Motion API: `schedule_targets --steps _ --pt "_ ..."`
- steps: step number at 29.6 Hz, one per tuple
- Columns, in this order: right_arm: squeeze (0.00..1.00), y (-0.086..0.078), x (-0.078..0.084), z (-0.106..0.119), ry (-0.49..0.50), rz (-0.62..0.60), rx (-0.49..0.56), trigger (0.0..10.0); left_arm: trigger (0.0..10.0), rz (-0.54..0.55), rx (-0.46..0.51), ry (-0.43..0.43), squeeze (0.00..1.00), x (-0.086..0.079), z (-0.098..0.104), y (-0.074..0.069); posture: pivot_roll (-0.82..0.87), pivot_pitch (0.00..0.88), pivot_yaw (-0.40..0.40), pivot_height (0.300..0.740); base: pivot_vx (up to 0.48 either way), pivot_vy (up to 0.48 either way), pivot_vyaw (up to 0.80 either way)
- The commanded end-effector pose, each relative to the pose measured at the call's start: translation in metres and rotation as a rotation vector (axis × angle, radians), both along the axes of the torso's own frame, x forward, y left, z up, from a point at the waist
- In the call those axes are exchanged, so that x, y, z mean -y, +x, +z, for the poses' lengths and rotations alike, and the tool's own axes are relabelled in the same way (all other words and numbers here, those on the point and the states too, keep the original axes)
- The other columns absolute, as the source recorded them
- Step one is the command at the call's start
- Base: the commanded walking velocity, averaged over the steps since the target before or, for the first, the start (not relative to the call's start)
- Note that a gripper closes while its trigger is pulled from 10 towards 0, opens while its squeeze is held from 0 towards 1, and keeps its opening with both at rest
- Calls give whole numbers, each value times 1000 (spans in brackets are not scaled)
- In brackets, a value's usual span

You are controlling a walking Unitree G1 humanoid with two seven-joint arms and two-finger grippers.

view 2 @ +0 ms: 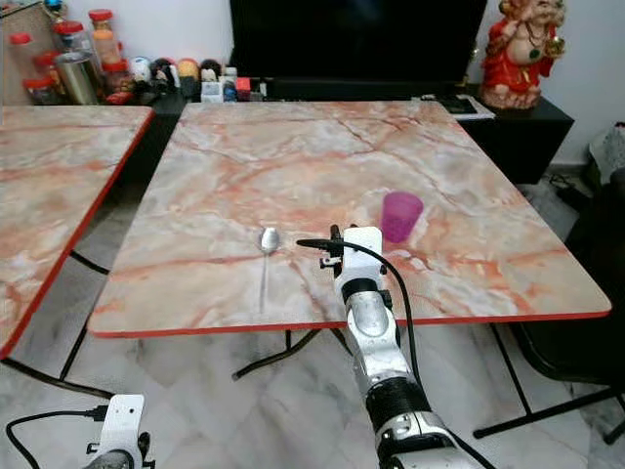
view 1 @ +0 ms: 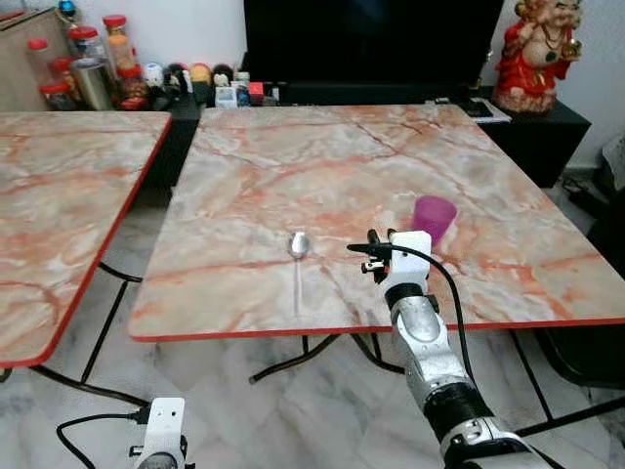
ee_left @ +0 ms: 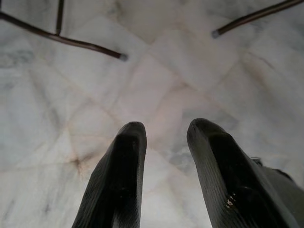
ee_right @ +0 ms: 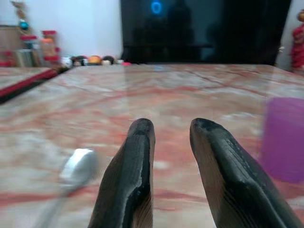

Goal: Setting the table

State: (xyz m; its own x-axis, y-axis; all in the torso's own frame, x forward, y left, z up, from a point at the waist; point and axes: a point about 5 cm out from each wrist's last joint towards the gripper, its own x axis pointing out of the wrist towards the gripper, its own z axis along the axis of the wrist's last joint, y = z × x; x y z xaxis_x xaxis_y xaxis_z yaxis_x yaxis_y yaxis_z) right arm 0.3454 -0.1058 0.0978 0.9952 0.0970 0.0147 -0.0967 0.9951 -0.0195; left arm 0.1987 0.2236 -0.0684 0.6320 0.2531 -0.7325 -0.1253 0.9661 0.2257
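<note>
A metal spoon (view 1: 299, 245) lies on the marble table (view 1: 293, 156), bowl away from me and handle toward the front edge. A purple plastic cup (view 1: 434, 217) stands upright to its right. My right gripper (ee_right: 172, 124) hovers low over the table near the front edge, between the two, open with nothing between its fingers. In the right wrist view the spoon (ee_right: 78, 166) is blurred on one side and the cup (ee_right: 285, 137) stands on the other. My left gripper (ee_left: 168, 124) hangs open over the tiled floor, holding nothing.
A second marble table (view 1: 59, 195) stands to the left across a narrow gap. Behind the tables, a dark cabinet carries jars (view 1: 93, 68), a large black TV (view 1: 371, 39) and a red figurine (view 1: 537, 54). Metal table legs (ee_left: 71, 42) cross the floor below.
</note>
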Motion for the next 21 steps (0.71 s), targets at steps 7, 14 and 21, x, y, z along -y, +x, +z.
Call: schedule_targets --steps 7,14,21 --pt "0 1 -3 1 14 -12 -9 10000 10000 11 -19 13 0 -5 0 -2 -42 9 -14 736 0 409 -311" --pt "0 1 -4 1 13 -11 -7 10000 10000 -4 23 3 0 -2 4 6 -42 9 -7 736 0 62 0" --pt "0 1 -4 2 16 -13 -2 10000 10000 -23 32 17 0 -3 6 10 -43 6 -2 736 173 0 0"
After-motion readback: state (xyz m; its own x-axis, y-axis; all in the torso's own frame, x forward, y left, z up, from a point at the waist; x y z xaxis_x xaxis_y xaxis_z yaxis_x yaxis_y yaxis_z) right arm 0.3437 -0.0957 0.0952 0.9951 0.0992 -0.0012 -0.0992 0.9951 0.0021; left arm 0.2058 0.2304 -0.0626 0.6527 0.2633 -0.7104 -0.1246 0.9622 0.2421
